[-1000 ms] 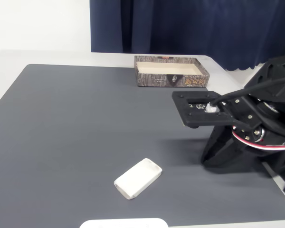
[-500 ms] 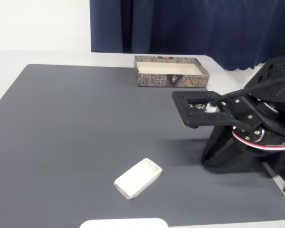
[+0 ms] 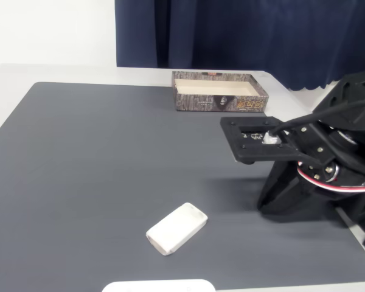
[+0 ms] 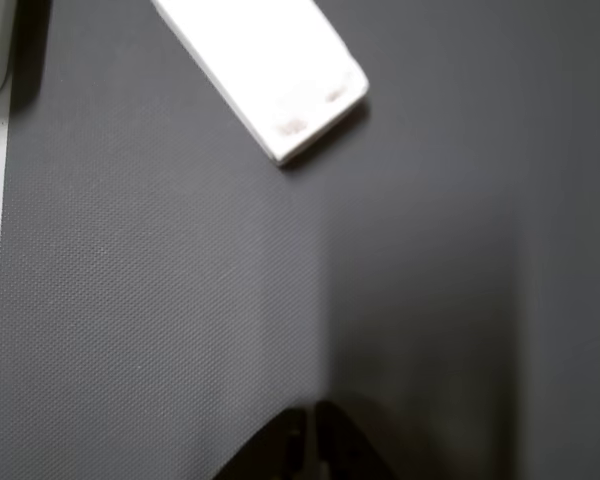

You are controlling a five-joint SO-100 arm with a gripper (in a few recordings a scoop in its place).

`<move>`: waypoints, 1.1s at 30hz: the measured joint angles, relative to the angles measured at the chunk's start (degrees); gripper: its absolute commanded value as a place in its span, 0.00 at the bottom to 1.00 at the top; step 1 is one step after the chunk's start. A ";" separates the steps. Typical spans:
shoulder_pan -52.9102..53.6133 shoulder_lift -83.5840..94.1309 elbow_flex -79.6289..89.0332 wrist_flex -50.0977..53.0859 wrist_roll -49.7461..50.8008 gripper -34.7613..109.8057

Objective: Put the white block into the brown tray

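My gripper point(image 4: 308, 452) shows in the wrist view as a dark tip at the bottom edge, its fingers close together with a thin gap, so I judge it closed and holding nothing. The white block point(image 3: 176, 228) lies flat on the dark mat point(image 3: 97, 158), turned diagonally, well apart from my arm. The brown tray point(image 3: 219, 91) stands at the far edge of the mat. The risk I see: the block is low and flat, so if I come down without opening wide and matching its angle, my fingers may push it away or slip off the rounded corners.
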 measured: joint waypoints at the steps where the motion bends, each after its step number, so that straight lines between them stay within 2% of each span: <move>1: 0.00 0.00 0.00 0.00 0.00 0.26; 16: -2.90 -0.35 0.00 0.00 0.09 0.24; 19: -3.52 -1.41 -0.18 0.18 3.34 0.24; 33: -5.27 -28.13 -21.71 -2.90 3.78 0.24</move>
